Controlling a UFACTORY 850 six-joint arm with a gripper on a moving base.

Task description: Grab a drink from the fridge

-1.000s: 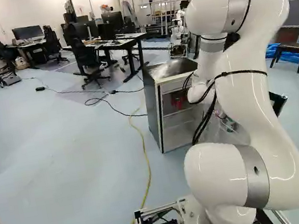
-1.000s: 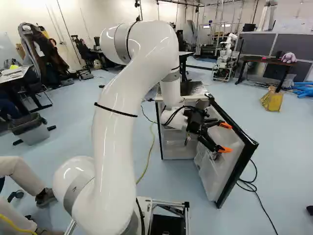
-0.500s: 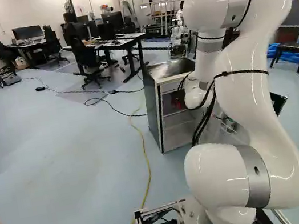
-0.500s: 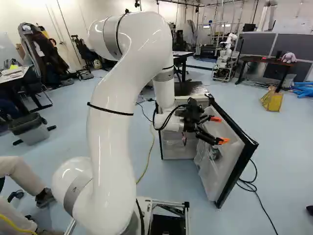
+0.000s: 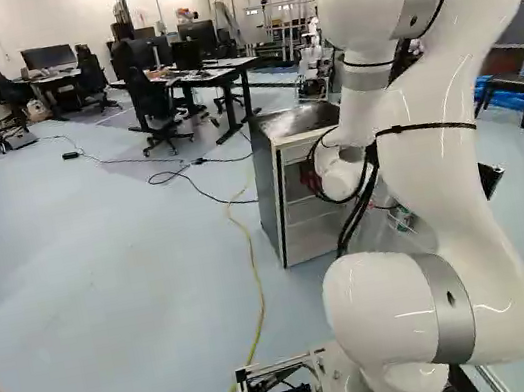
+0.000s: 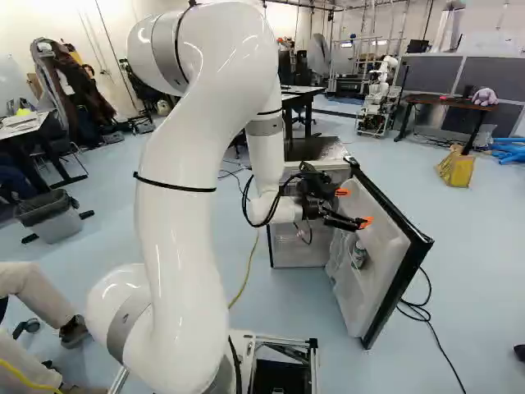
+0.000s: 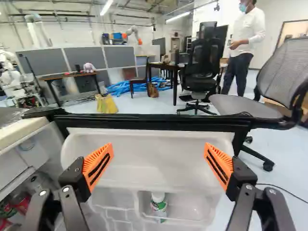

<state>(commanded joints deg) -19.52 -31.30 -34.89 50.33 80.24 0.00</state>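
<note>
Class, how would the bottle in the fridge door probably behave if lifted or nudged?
The bottle looks stiff, likely keeping its shape. Its rounded sides could roll if laid down; the door compartment around it should limit tipping.

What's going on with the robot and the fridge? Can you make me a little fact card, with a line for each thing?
fridge: open
door: swung wide
bottle: white and green, in a bin inside the door
red things: inside the fridge, too partly seen to name
gripper: open and empty, facing the door's inside
drink grabbed: not yet
</note>
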